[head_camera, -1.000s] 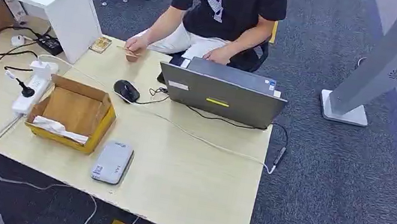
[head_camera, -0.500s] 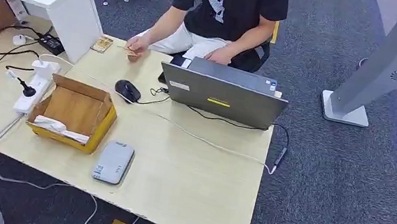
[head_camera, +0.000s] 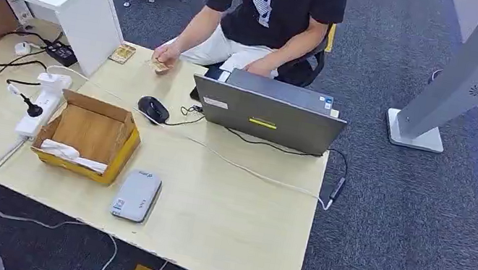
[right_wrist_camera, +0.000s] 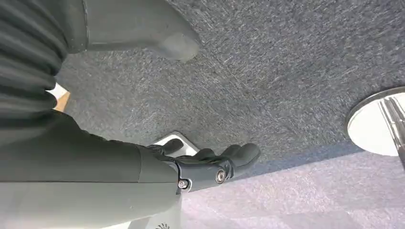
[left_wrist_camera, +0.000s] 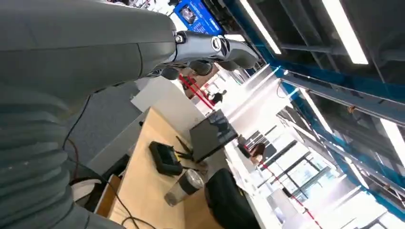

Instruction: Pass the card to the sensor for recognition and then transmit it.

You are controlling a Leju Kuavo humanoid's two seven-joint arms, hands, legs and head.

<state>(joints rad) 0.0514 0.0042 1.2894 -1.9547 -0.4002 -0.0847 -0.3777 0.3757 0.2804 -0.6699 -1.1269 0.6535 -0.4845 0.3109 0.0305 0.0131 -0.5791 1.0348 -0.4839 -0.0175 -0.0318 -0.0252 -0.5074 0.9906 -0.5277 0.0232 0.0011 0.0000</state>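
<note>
Card (head_camera: 160,63) in person's hand (head_camera: 165,56), far from either robot hand.

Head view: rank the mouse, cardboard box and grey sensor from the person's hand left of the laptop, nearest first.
1. Mouse, just in front of the person's hand.
2. Cardboard box, left of middle.
3. Grey sensor, by the near edge.

Table (head_camera: 223,213) pale wood – box (head_camera: 94,131) matt cardboard.

Office: desk (head_camera: 223,213) w/ laptop (head_camera: 265,114), mouse (head_camera: 152,109), grey carpet (head_camera: 411,230).
</note>
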